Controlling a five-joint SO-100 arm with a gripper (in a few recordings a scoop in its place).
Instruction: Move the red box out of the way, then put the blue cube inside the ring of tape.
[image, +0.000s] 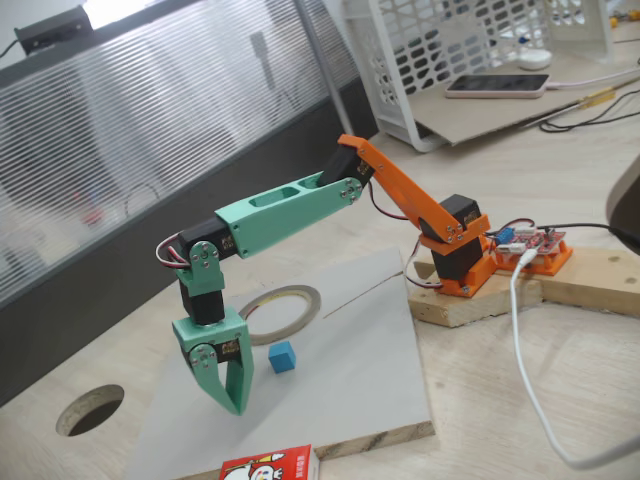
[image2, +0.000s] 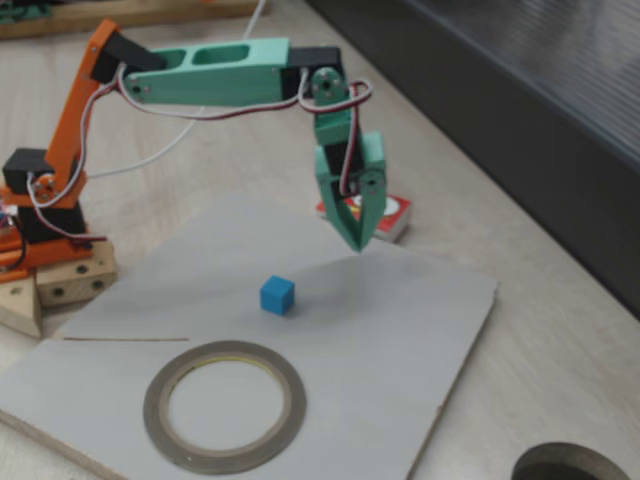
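A: Where's the red box (image: 268, 465) relative to the grey board (image2: 330, 330)?

B: Off it. In both fixed views it lies on the wooden table just past the board's edge, so the first step looks done, as far as I can judge.

A: And the blue cube (image2: 277, 295)?

B: On the board, near its middle, resting free. The ring of tape (image2: 224, 405) lies flat on the same board, near the cube but not touching it, and its opening has nothing in it. So the second step is all still to do.

A: What's the gripper (image2: 356, 240) doing?

B: It hangs tip-down above the board, between the cube and the edge where the box lies. Its tip is a few cube-widths from the cube, not over it. The jaws come together at the tip with nothing between them.

A: So what's left?

B: My guess: spread the jaws, move across to the cube, come down around it, grip, carry it along the board to the ring and set it inside the opening.
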